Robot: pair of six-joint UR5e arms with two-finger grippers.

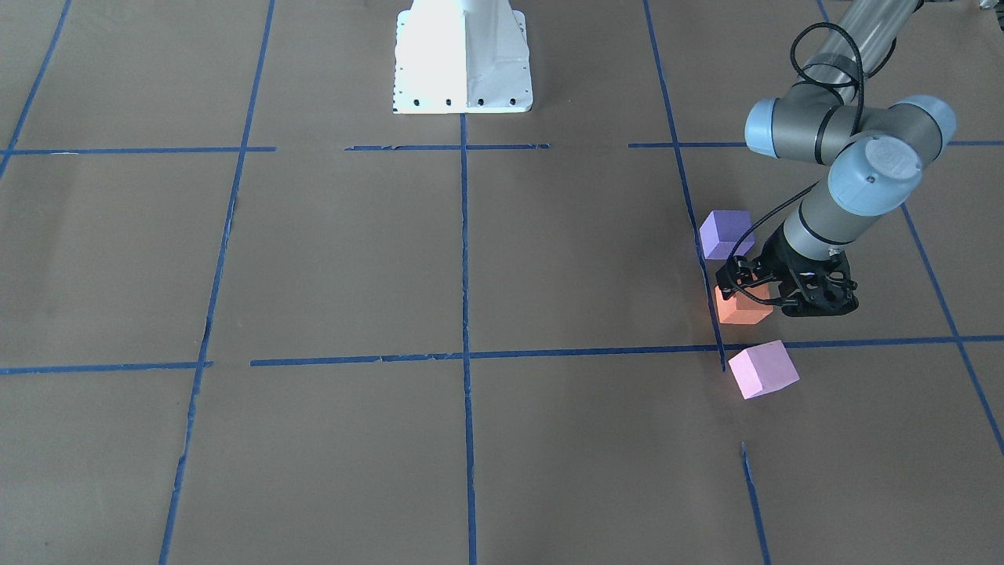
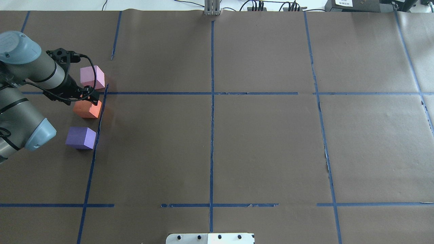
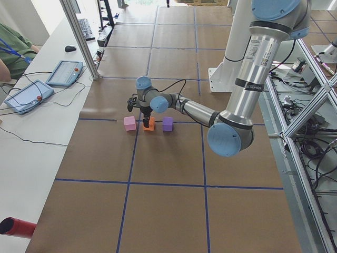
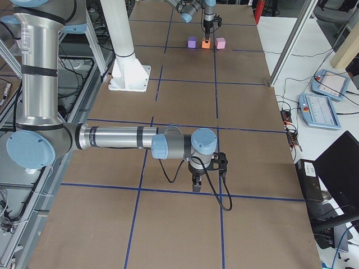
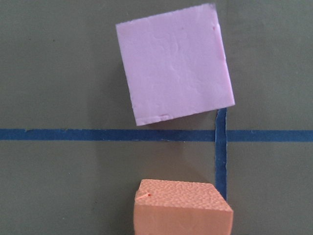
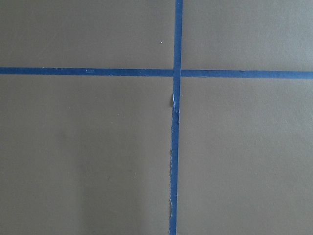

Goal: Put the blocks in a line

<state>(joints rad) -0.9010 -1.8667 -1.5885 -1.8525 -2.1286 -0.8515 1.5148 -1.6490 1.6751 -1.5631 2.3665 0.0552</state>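
**Blocks: row close to formed**

Three blocks stand apart in a rough row near the table's (image 2: 237, 152) left edge, toward its far side: purple block (image 2: 80, 137), orange block (image 2: 87, 110), pink block (image 2: 92, 77). The left gripper (image 1: 743, 289) is low over the orange block; whether it clamps cannot be told. The right gripper (image 4: 197, 182) hangs toward the right edge, its opening not discernible. Judged outstanding: the pink block sits skewed and needs straightening.

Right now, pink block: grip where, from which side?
Probably best to come straight down from above and clamp two opposite side faces of the pink block. It lies flat but skewed to the blue tape, so turn the wrist to match; the orange block stands apart.
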